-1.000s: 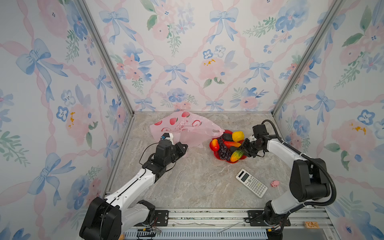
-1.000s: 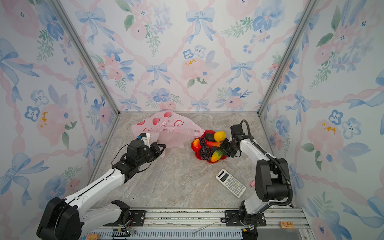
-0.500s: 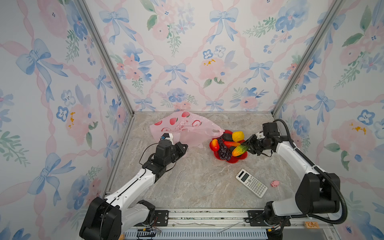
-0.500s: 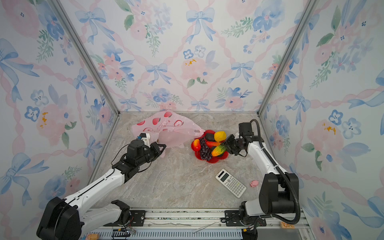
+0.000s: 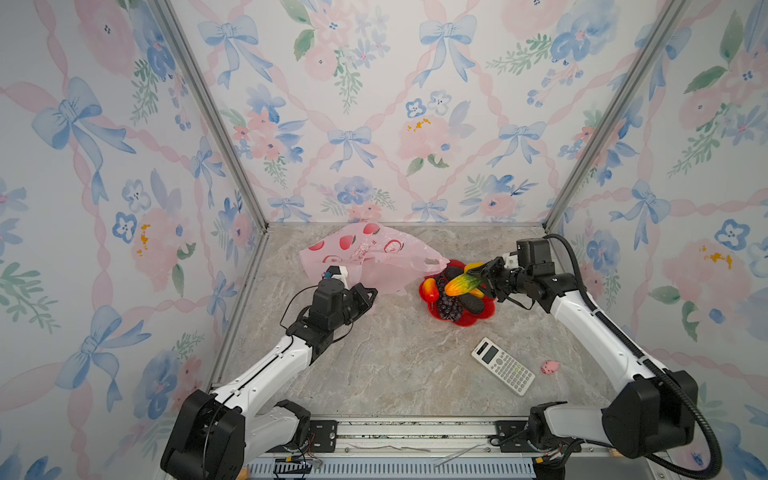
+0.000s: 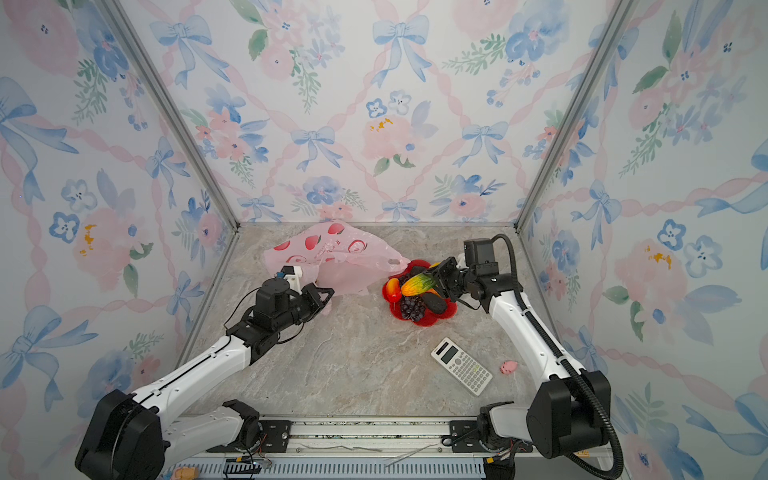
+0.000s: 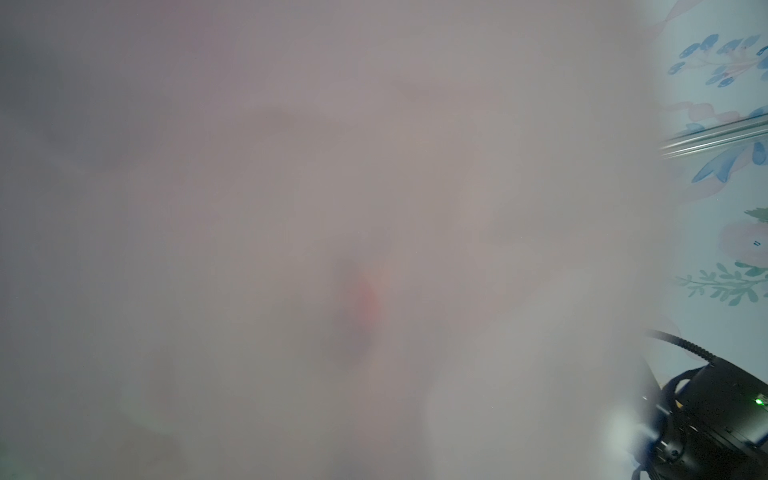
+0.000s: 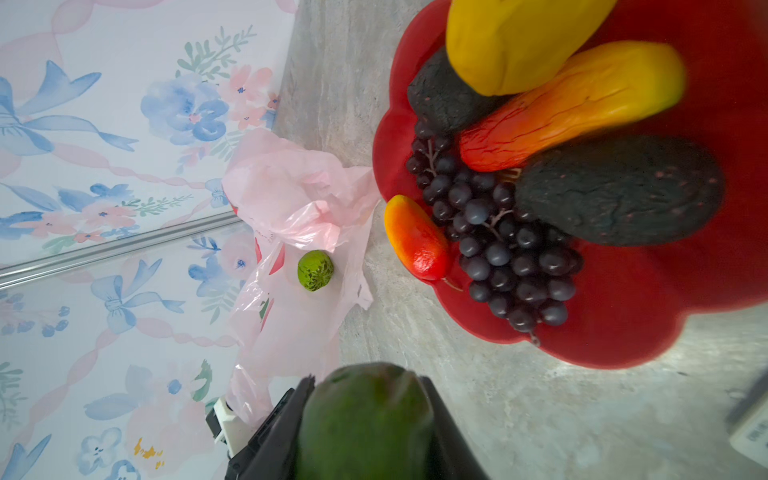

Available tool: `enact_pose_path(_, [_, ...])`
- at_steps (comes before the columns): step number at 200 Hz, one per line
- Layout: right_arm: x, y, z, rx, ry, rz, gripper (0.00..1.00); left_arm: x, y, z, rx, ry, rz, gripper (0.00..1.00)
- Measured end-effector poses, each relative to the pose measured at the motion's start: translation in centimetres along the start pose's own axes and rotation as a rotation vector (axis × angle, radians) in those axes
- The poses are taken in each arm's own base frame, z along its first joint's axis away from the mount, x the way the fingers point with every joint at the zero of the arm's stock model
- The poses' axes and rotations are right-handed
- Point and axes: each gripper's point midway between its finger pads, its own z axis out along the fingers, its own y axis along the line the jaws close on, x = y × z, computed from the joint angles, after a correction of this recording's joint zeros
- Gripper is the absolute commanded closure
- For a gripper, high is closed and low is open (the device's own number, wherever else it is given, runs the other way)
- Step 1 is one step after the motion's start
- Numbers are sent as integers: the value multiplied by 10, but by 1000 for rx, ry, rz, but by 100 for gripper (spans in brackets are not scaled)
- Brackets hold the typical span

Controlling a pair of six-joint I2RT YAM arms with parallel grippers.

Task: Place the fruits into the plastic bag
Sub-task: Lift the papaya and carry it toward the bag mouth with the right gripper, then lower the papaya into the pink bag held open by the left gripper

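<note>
Right pincer point(image 5: 478, 277) is pinching a green-tipped mango point(image 5: 460, 285) by its green end, with the fingers point(image 8: 282, 428) pressed on either side. Most of the fruit juts out past the fingertips, unsupported. Directly beneath the pincer sits the red plate point(image 5: 484, 320) with the remaining fruits: grapes point(image 8: 498, 241), a large avocado point(image 8: 619, 191), a second avocado point(image 8: 444, 99), a long mango point(image 8: 573, 108), a small mango point(image 8: 415, 237) and a yellow fruit point(image 8: 511, 41).

Further ahead of the pincer lies the plastic bag point(image 5: 374, 257). Its mouth seems turned toward the pincer, and a bumpy green ball point(image 8: 315, 270) is already inside. At the bag's near edge the left pincer point(image 5: 368, 296) is pressed together and appears to nip the film. Its own wrist view is fogged by pink plastic, so the hold cannot be confirmed from there.

The main risk is the end-grip. A glossy, tapered fruit held by its tip could swivel or squirt out on the way across, landing on the plate and scattering what lies there. The bag is the second worry. The film is thin and slack and the opening looks low, so the mango's leading end could catch the rim and shove the bag away, or fold the mouth shut. If the film slides out of the left pincer, the opening would probably collapse. A drop too close to the mouth could also let the mango or the ball roll out toward the right pincer.
</note>
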Motion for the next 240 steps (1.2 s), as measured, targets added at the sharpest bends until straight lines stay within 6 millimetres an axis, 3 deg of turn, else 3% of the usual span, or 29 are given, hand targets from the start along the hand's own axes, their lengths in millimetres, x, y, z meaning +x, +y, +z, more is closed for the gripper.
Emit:
enact_pose_path(43, [22,45,34,-72,38,-36,87,-1,-3,-2,9,-5,-9,100])
enact_pose_path(108, [45,72,98,-80,88,-47,90,-2,-5,-4,15,-8,-14,100])
enact_pose_path(202, [81,62,189,-49,165,14,91,-2,-13,-3,34,-2,-10,100])
enact_pose_path(240, [96,64,215,-57,192,33,91,2,-21,-2,50,15,-5,100])
